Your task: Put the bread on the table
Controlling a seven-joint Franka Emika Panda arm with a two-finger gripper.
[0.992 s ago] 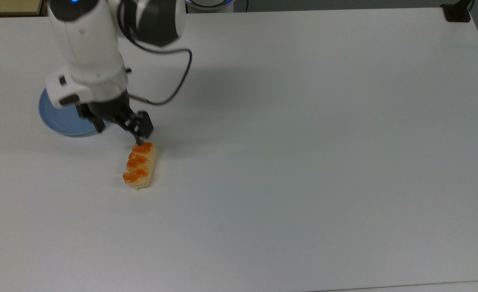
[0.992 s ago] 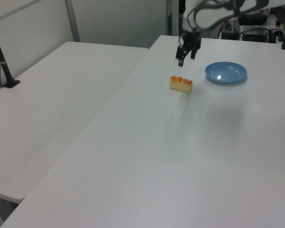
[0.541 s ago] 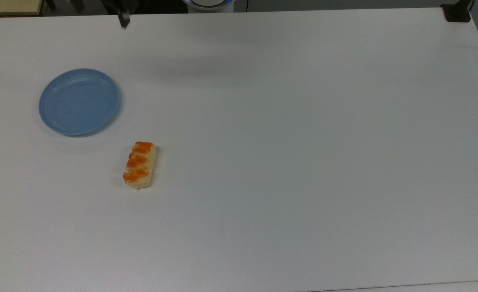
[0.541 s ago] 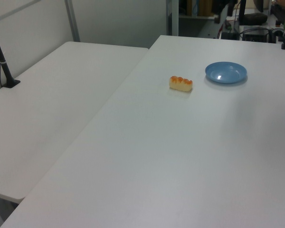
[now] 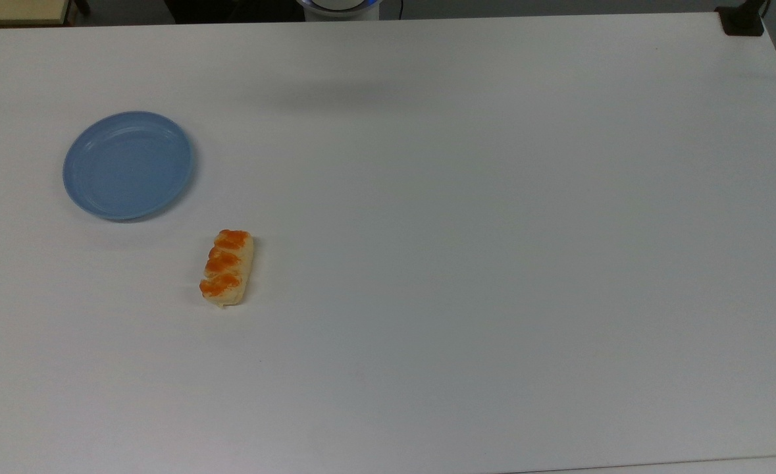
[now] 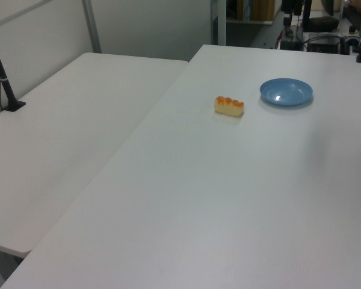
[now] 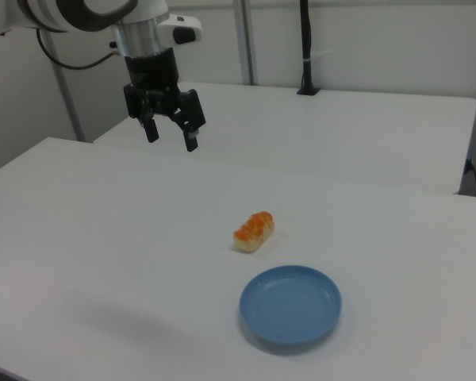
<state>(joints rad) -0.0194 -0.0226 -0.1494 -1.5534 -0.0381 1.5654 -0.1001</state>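
While its two black fingers stood spread apart with nothing between them, the gripper [image 7: 170, 133] hung high above the table [image 7: 103, 238] in the right view, well apart from the bread [image 7: 254, 231] and toward the right view's upper left. Below it, the bread lay flat on the bare white tabletop, its three orange stripes facing up. In the top view the bread [image 5: 227, 267] had its long axis running nearly up and down the frame, the upper end tipped slightly toward the top view's right; in the left view the bread [image 6: 229, 106] ran almost across the frame. A round blue plate [image 5: 128, 164] sat near it but not touching, up and toward the top view's left, and it held nothing. A second white table [image 6: 66, 138] stood alongside on the left view's left. One second earlier the gripper had been right at the bread's upper end in the top view; half a second earlier only a fingertip showed at the top edge, and now the arm had left that view altogether. Bread and plate had not shifted.
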